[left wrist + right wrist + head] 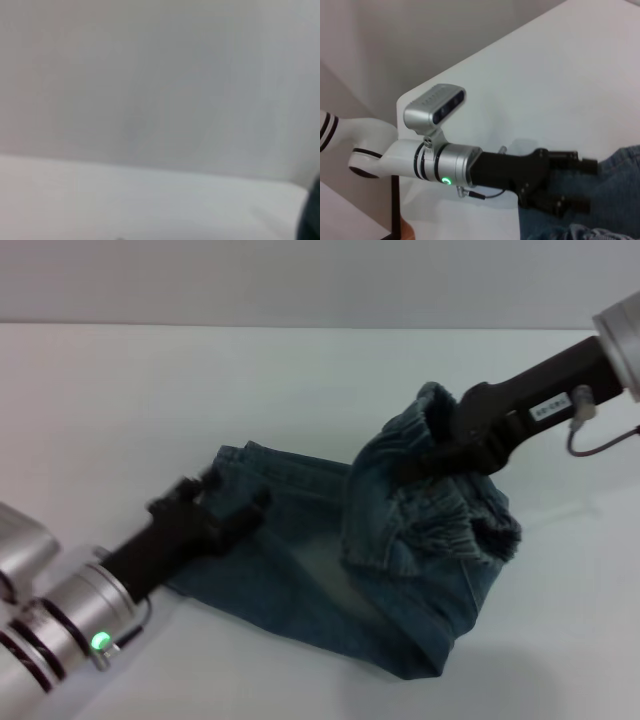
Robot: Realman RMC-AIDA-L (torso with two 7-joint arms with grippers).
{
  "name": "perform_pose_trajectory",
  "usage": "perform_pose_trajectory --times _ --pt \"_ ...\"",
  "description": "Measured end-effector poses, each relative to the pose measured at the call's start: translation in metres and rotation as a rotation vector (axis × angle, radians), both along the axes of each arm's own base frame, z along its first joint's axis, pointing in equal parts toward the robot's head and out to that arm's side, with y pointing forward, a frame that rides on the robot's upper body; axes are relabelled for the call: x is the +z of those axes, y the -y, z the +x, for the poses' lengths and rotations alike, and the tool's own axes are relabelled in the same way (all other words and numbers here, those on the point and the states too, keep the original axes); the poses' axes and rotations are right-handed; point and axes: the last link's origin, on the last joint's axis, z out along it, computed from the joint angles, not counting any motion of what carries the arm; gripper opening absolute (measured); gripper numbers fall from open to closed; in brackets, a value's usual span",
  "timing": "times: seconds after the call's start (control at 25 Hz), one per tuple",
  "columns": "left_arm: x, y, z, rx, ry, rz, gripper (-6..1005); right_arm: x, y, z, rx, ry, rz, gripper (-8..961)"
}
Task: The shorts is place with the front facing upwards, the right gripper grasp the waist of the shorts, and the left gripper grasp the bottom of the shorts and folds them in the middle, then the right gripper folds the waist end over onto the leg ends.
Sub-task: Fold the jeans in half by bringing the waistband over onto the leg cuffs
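White table (120, 390) bears the shorts (300, 580); right pincer (425, 462) lifts waist (440, 510).

Blue-green denim shorts (330, 570) are seen lying on a white desk (120, 410), with the flat leg hems (235, 465) spread toward the left and the fabric running down to a fold at the lower right. The ruched waist (440, 510) is held lifted above the desk by the right claw (425, 462), whose black prongs are closed on the gathered band, so that the waist end hangs bunched over the middle of the garment. The left claw (235, 508) is placed over the leg hems at the left, its prongs spread apart, with a green light (100, 641) shown on its silver wrist.
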Motion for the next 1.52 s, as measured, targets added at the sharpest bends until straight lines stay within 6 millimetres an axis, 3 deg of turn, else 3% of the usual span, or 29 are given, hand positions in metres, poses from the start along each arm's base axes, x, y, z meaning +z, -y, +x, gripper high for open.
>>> perform_pose_trajectory --times 0.16,0.36,0.76,0.96,1.08,1.32,1.52 --pt "0.023 -0.007 -0.008 0.01 0.019 0.106 843 -0.012 -0.003 -0.005 0.019 -0.002 0.02 42" --pt "0.042 -0.01 -0.018 0.033 0.027 0.194 843 -0.041 -0.008 -0.011 0.052 0.002 0.021 41" --pt "0.051 -0.014 -0.025 0.042 -0.012 0.23 843 -0.086 -0.011 -0.025 0.145 0.043 -0.003 42" --pt "0.049 -0.017 -0.023 0.032 -0.033 0.235 843 -0.099 -0.008 -0.033 0.175 0.066 -0.041 104" --pt "0.049 -0.018 -0.023 0.032 -0.035 0.235 843 -0.102 -0.01 -0.035 0.189 0.069 -0.023 344" --pt "0.05 -0.022 -0.023 0.035 -0.056 0.258 843 -0.104 -0.007 -0.038 0.228 0.025 -0.022 408" --pt "0.053 -0.024 -0.023 0.042 -0.057 0.273 843 -0.108 0.004 -0.031 0.274 0.071 -0.081 408"
